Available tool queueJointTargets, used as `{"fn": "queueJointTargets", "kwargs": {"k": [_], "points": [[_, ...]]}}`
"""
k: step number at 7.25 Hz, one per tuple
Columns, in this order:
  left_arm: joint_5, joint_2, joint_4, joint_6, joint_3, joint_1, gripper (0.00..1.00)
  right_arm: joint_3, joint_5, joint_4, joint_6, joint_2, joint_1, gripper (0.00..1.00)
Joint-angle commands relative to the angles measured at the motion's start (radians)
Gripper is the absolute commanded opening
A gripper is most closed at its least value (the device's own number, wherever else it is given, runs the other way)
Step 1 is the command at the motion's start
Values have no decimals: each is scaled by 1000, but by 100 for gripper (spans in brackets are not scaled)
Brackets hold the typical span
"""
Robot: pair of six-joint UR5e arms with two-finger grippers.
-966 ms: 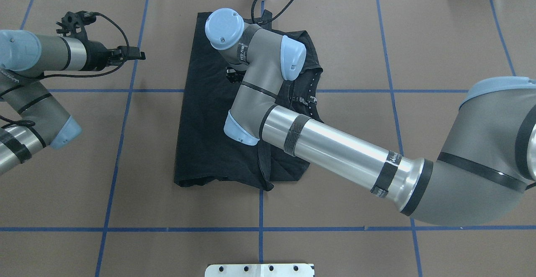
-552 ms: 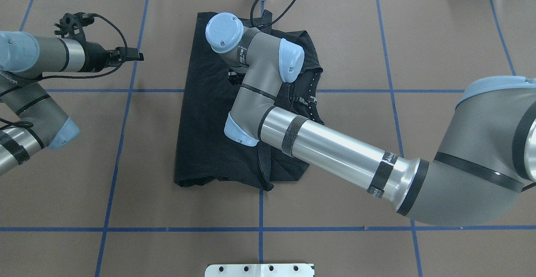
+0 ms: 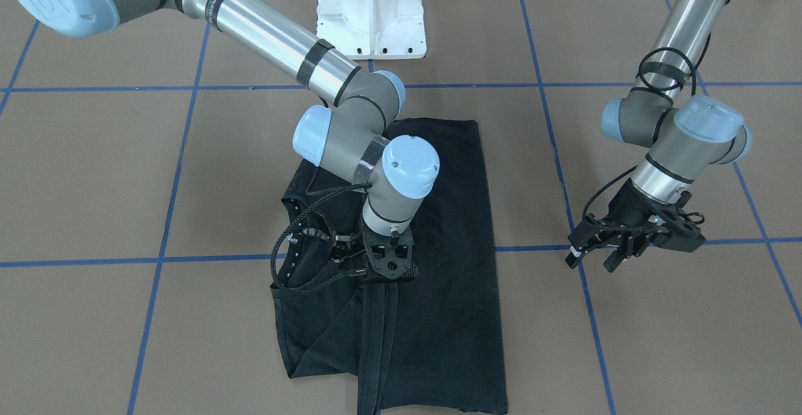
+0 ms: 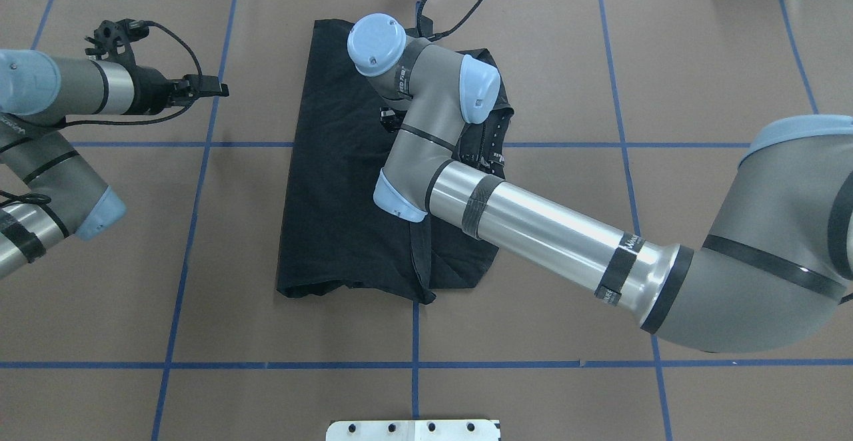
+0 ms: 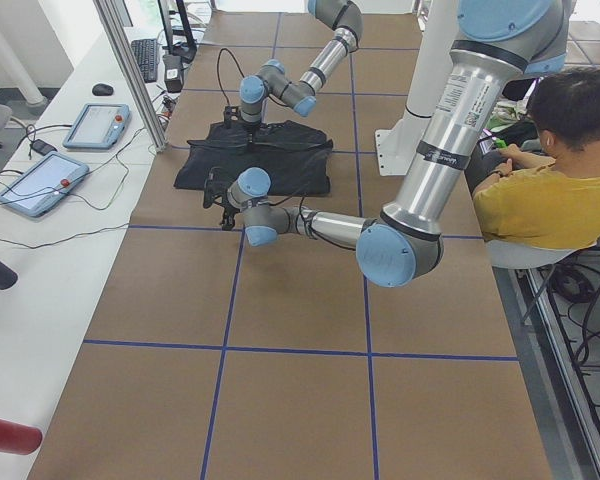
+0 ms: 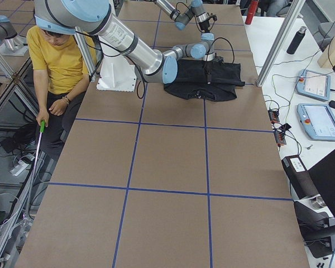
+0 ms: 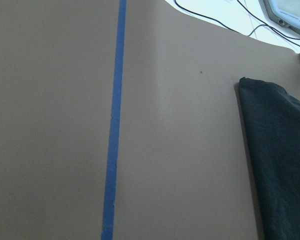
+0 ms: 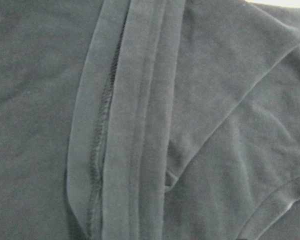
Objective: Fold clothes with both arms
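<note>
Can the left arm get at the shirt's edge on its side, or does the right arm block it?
Probably yes. The left gripper hovers over bare table beside the T-shirt, nothing between them. The right arm stands over the shirt's middle and far side, leaving that edge uncovered.

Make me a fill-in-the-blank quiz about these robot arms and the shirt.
1. The T-shirt on the table is ___.
2. The tool above the T-shirt belongs to the robot's ___ arm.
3. The tape lines on the table are ___.
4. The seated person wears a ___ top.
Missing words: black, right, blue, yellow.
</note>
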Motion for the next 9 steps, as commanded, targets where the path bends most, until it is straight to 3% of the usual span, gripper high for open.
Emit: {"fn": "queueJointTargets", "kwargs": {"k": [1,3,6,7,8,9], "points": [[-2,3,0,0,-14,-1,100,180,27,-35,-36,-143,24,89],[1,9,2,-2,-26,-1,100,472,44,-228,-162,-302,63,89],[1,20,2,-2,-40,-1,100,809,32,-242,-238,-633,82,89],[0,18,3,-2,-38,-1,100,849,38,-333,-258,-613,88,89],[-2,18,2,-2,-40,-1,100,819,33,-416,-248,-501,84,89],[-5,18,3,-2,-44,-1,100,814,33,-407,-160,-483,58,91]]}}
